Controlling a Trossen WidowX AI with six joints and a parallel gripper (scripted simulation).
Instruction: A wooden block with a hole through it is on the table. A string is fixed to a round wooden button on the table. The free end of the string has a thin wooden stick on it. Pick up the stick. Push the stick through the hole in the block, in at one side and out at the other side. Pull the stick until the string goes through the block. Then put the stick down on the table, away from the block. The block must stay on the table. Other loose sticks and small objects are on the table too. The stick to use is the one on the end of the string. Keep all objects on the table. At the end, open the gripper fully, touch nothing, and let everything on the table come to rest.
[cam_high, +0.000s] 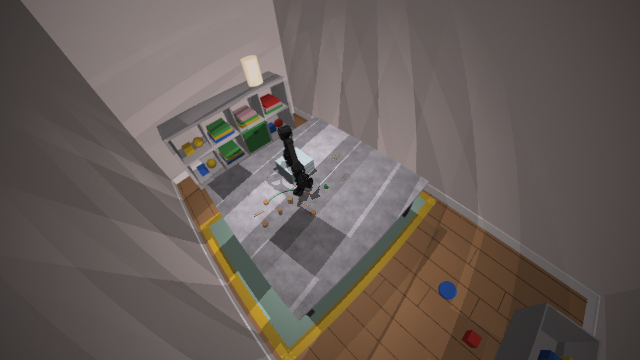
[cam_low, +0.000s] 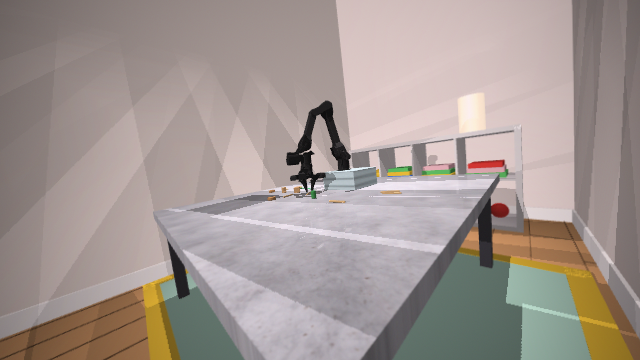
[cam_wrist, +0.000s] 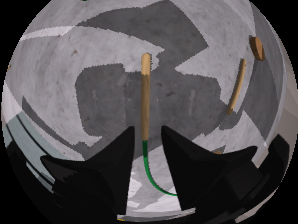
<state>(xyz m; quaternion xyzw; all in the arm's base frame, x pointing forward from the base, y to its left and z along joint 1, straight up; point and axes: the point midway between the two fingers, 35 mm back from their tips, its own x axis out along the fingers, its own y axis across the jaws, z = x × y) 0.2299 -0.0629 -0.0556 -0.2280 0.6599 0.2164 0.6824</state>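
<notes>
Hovering over the counter (cam_low: 320, 235), the half-open, empty pincer (cam_wrist: 148, 152) straddles the stringed stick (cam_wrist: 145, 96) pointing toward twelve o'clock, grasp likely next.

One table (cam_high: 385, 220) and one arm (cam_high: 291, 150) are counted. In the top view, four thin sticks are made out on the table: two to the far right (cam_high: 337, 156) (cam_high: 346, 177) and two nearer (cam_high: 305, 205) (cam_high: 258, 213). In the wrist view two sticks are counted, one (cam_wrist: 145, 96) joined to the single green string (cam_wrist: 152, 175) and one loose stick (cam_wrist: 236, 86). One round button (cam_high: 266, 201) is seen at the string's end, with four small brown pieces (cam_high: 290, 199) (cam_high: 280, 210) (cam_high: 265, 223) (cam_high: 313, 212) near it and one small green piece (cam_high: 326, 186). One shelf unit (cam_high: 220, 102) is counted, carrying one pale cylinder (cam_high: 251, 70), four stacks of books and two yellow balls (cam_high: 198, 142) (cam_high: 211, 163). On the floor lie one blue disc (cam_high: 447, 290) and one red cube (cam_high: 471, 338).
</notes>
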